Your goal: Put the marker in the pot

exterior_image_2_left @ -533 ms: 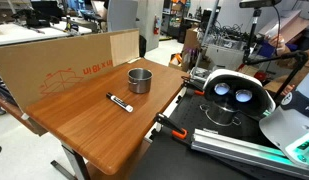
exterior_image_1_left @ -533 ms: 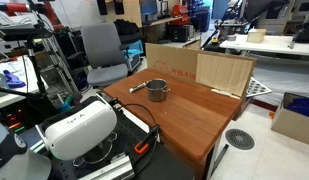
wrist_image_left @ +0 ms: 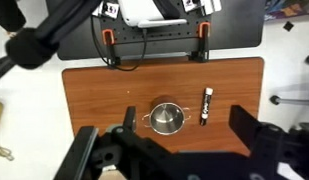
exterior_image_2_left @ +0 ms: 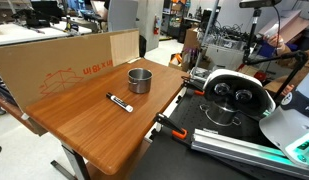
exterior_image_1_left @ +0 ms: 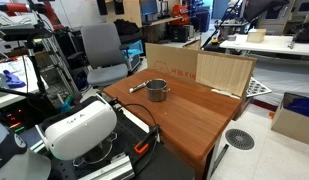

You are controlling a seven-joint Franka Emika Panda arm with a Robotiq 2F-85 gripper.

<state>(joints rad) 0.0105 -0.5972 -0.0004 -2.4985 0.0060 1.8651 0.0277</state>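
The marker (wrist_image_left: 206, 104), dark with a lighter end, lies flat on the wooden table (wrist_image_left: 94, 100) just beside the pot (wrist_image_left: 167, 118), not touching it. The pot is small, round, shiny silver and upright. Both also show in both exterior views: marker (exterior_image_1_left: 139, 86) (exterior_image_2_left: 119, 101), pot (exterior_image_1_left: 157, 92) (exterior_image_2_left: 140, 80). In the wrist view my gripper (wrist_image_left: 184, 115) is open and empty, high above the table, its dark fingers spread either side of the pot and marker. The gripper is at the top edge of exterior view 1 and out of frame in exterior view 2.
A large cardboard sheet stands along one table edge. The white robot base (exterior_image_1_left: 79, 125) (exterior_image_2_left: 290, 127) sits at the opposite edge, with orange clamps (wrist_image_left: 109, 40) there. A grey office chair (exterior_image_1_left: 102, 50) stands beyond the table.
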